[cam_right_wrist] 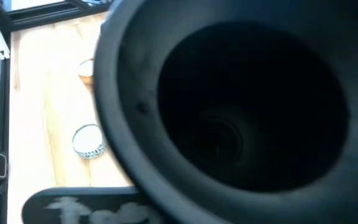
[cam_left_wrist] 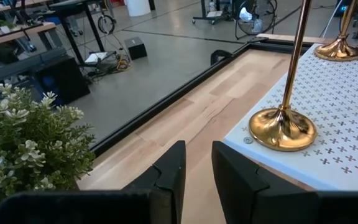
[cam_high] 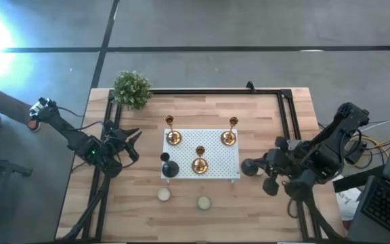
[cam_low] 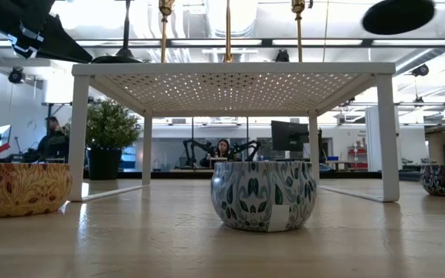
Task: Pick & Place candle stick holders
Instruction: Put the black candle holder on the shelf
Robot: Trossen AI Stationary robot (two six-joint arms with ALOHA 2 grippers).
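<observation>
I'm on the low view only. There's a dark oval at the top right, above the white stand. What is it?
Observer: A black candle stick holder, gripped by the right gripper just off the white stand's right edge.
Operator: Is any other black one on the stand?
Observer: Yes, a second black holder stands on the corner on the left arm's side, nearest the candle tins.
Operator: And the left arm?
Observer: The left gripper hovers left of the stand, near the plant, fingers slightly apart with nothing between them.
</observation>
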